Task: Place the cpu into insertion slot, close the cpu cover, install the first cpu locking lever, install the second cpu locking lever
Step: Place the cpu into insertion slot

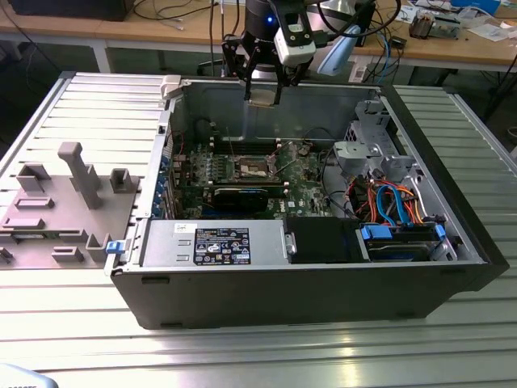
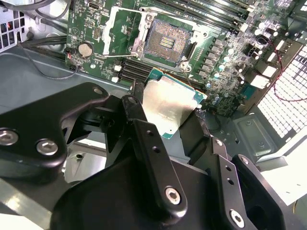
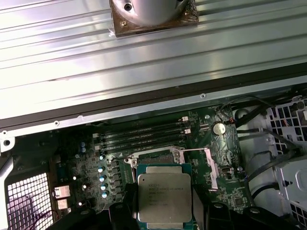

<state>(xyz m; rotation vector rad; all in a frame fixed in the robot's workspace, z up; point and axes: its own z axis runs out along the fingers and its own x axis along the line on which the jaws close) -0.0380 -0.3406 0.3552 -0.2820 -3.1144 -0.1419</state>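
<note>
One silvery square cpu point(image 3: 164, 196), green-edged, printed top, gripped by end effector point(image 1: 263, 90)

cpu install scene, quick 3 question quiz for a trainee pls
1. Short answer: is the insertion slot filled or empty?
2. Multiple choice: the pincer is shut on A) a cable, B) the cpu, C) nothing.
3. True or false: the cpu is held clear of the green motherboard.
Key: 1 empty; 2 B; 3 true.
</note>
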